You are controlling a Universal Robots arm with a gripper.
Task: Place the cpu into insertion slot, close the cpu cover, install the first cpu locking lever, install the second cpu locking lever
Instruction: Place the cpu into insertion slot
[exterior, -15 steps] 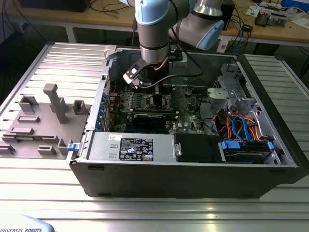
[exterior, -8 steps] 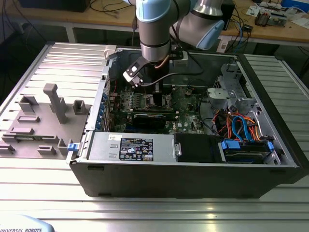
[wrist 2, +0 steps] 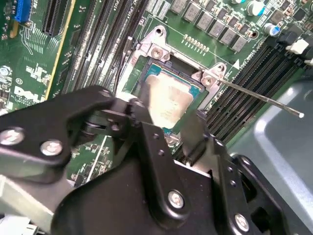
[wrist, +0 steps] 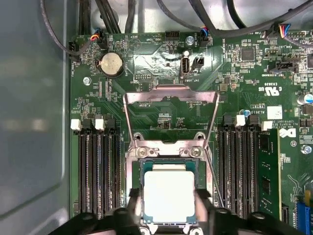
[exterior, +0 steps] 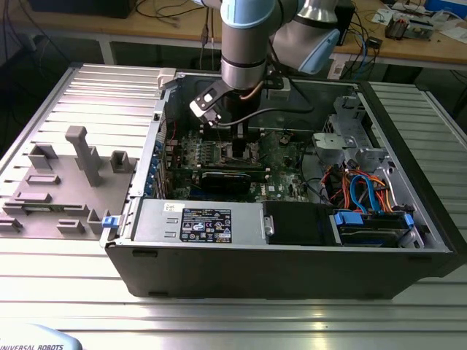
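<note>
Currently, the gripper (wrist: 168, 209) hangs straight down into an open computer case (exterior: 292, 262), over the middle of the green circuit board (wrist: 146, 63). Its jaws are about half open and still closing, and they stand on either side of the chip without gripping it. The cpu lies flat, silvery top up, squarely within the insertion slot (wrist: 168, 152). Whether it is fully seated or a hair above cannot be told. In the second wrist view the same pose shows, with the gripper (wrist 2: 168, 131) straddling the cpu (wrist 2: 168, 103).

The cpu cover (wrist: 171, 91) is swung open. It is hinged at the slot's rim on the side nearest the board edge that carries the coin battery (wrist: 111, 63), and its long axis runs from that hinge toward the battery. So the cover lies just beyond the gripper on that side, not over the chip.

A thin locking lever (wrist 2: 259, 98) stands raised beside the slot. Memory slots (wrist: 98, 171) flank the slot on both sides.
</note>
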